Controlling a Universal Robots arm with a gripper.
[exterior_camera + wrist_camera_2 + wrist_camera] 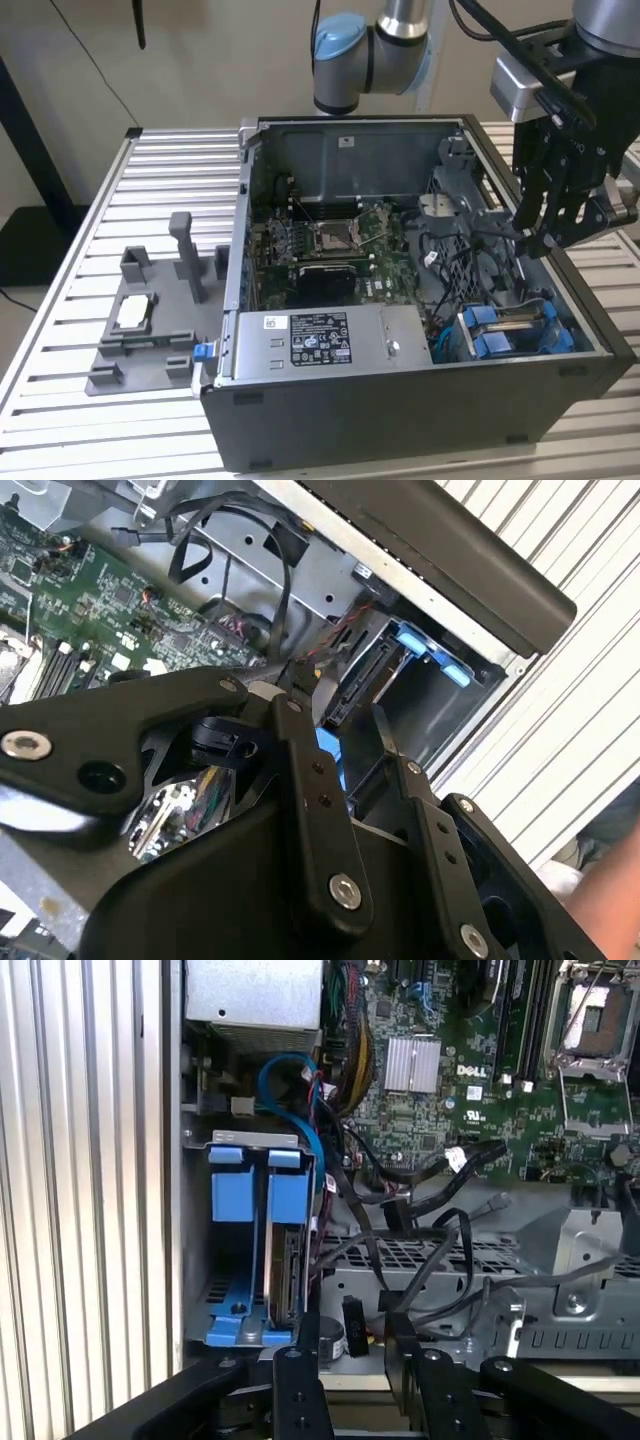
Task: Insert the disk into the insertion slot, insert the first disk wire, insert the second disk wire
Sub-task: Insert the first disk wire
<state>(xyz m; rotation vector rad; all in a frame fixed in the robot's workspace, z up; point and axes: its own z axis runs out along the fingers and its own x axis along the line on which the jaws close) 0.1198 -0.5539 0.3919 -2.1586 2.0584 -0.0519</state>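
**While the disk sits in its slot, the pincer hovers by the loose wires**

Because its black, bolted metal fingers [298, 1380] stand apart with nothing clamped between them, the pincer [548, 240] reads as open and empty. It is poised just above the drive corner of the case [400, 415]. Just beside the fingertips is the disk [285, 1280], standing on edge in the insertion slot [222, 1290]. It is a silver-grey slab clipped in a glossy, bright blue plastic carrier [240, 1200]. The first step therefore looks done, and the wire work appears to be the step in hand.

Close to the fingertips on the other side, several black wires [420, 1170] loop loosely over a perforated grey sheet-metal bracket [395, 1253]. They are flat, limp and ribbon-like, and end in small blocky plugs. Whether any is plugged into the disk cannot be told.

As a judgement, this step calls for a narrow grip on one plug, squared to the disk's connector edge. Slack cable will flex rather than push.

Farther out spreads the green motherboard [450, 1110], with a finned silver heatsink [412, 1063]. Outermost, the dark matte case rests on a ribbed aluminium counter [90, 440].
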